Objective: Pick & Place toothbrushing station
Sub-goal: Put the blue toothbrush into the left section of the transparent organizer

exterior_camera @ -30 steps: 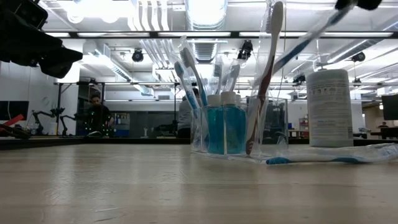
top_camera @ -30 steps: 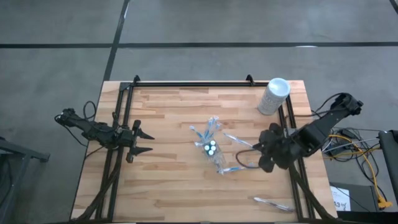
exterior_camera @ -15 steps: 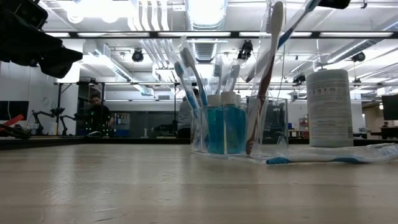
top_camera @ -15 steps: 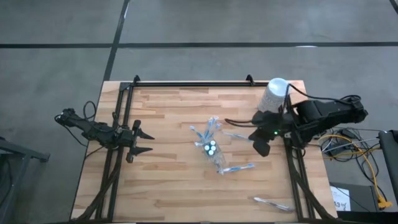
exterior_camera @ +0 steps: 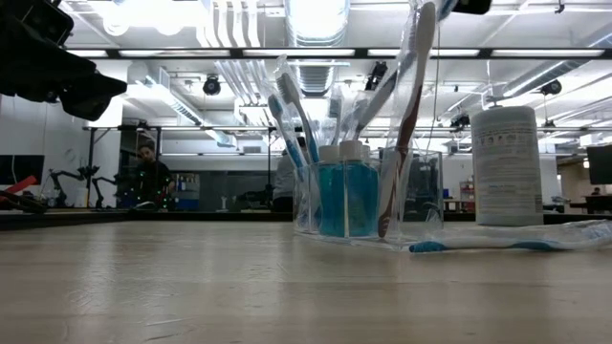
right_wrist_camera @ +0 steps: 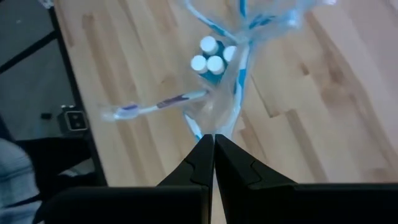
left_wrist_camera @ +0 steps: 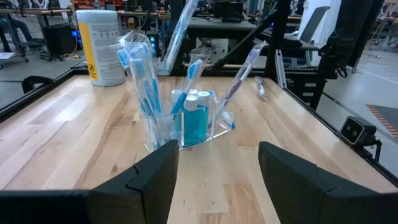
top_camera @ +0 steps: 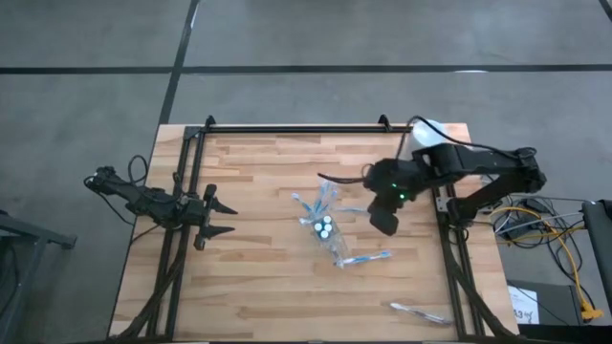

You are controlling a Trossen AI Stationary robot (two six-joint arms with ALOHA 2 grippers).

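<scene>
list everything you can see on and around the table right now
clear holder: one, transparent, table centre
tubes: four, blue with white caps, upright in the holder
toothbrushes: several, blue and white, standing in the holder
held toothbrush: one, blue and white, in the right gripper above the holder
loose toothbrush: one, lying on the table's near right part
white cylinder: one, far right corner
left gripper: open, waiting at the left edge
right gripper: shut on the held toothbrush
</scene>
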